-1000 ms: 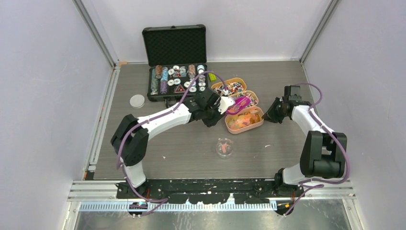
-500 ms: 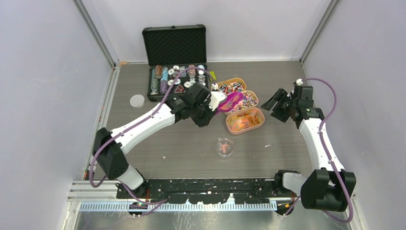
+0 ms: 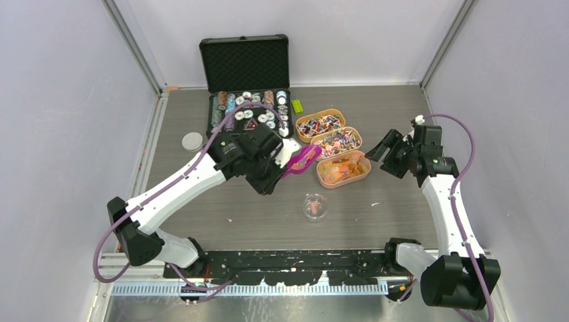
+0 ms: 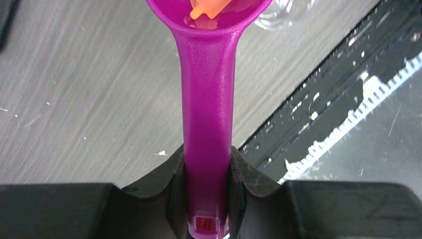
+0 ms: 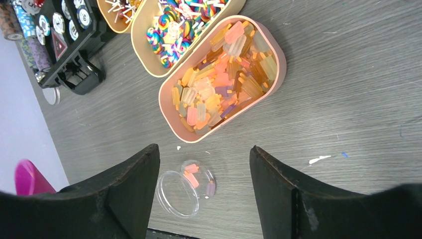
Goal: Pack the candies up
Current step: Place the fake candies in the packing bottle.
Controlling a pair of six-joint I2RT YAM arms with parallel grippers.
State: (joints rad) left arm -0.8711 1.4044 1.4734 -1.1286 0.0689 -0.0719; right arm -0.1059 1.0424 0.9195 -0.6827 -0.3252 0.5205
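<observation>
Over the grey table (image 3: 201,194), seen from above, the left gripper (image 3: 282,169) is clamping the handle of the magenta scoop (image 3: 303,156), whose bowl is pointing toward 2 o'clock. The candies (image 3: 342,168) are lying in a peach tub (image 3: 368,168) at 3 o'clock of that gripper, just beyond the bowl. A small clear dish (image 3: 327,208) is sitting at 5 o'clock of the scoop. The right gripper (image 3: 382,153) is hovering at 3 o'clock of the tub, near its end and apart from it, jaws spread. An open chip case (image 3: 245,64) is standing at 12 o'clock.

At the left wrist, the fingers (image 4: 171,179) are pressing together on both sides of the scoop (image 4: 206,99) handle. An orange candy (image 4: 209,7) is riding in the bowl at 12 o'clock, well ahead of the fingertips. The dish (image 4: 286,10) is showing just past the bowl at 1 o'clock.

At the right wrist, the two fingers (image 5: 129,189) are standing wide apart with nothing between them. The candies (image 5: 224,79), orange, pink and yellow, are filling the tub (image 5: 169,112) at 12 o'clock, ahead of the right gripper (image 5: 204,184). The dish (image 5: 166,196) is lying on the table between the jaws, a few candies inside. The scoop (image 5: 30,179) is peeking in at 9 o'clock.
</observation>
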